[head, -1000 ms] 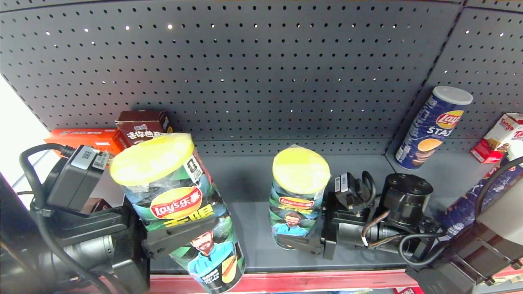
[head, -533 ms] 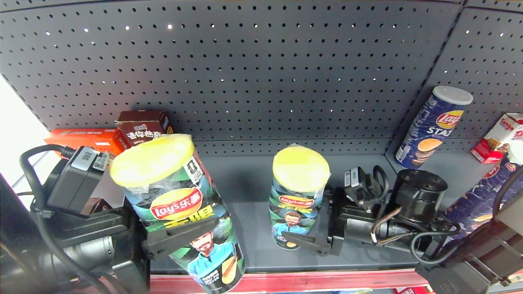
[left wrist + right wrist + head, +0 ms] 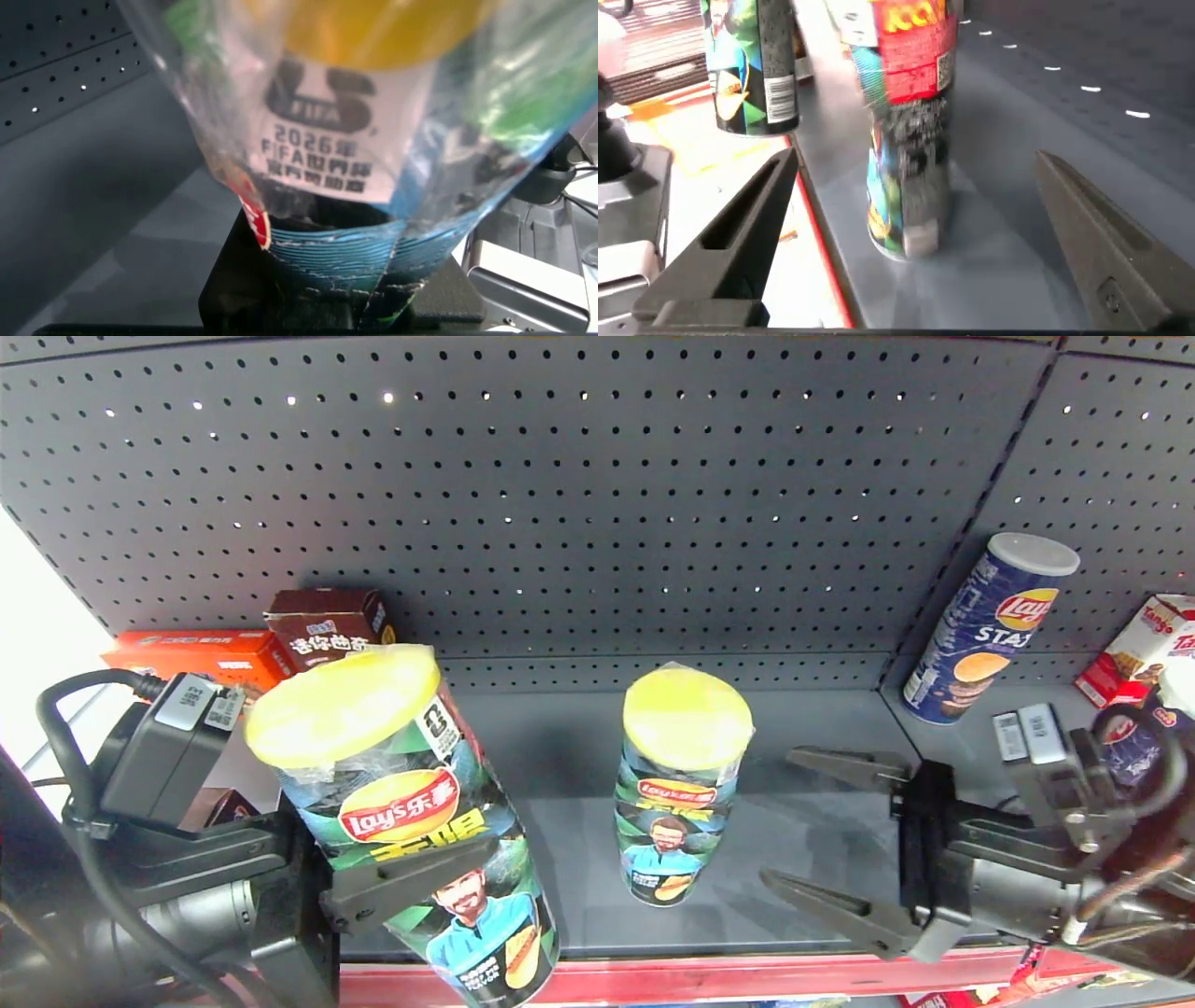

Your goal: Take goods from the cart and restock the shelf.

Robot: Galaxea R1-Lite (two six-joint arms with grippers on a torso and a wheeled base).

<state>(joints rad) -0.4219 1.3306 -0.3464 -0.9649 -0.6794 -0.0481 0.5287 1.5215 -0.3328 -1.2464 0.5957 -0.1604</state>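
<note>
While my left gripper (image 3: 420,873) clamps a yellow-lidded chip can (image 3: 392,793) at the front edge of the shelf (image 3: 569,775), I see my right gripper (image 3: 784,817) with jaws spread wide, just beside the second chip can (image 3: 679,784) and clear of it. That can stands upright mid-shelf.

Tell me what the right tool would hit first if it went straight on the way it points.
Probably the green chip can standing on the shelf, centred ahead of the open right tool.
</note>
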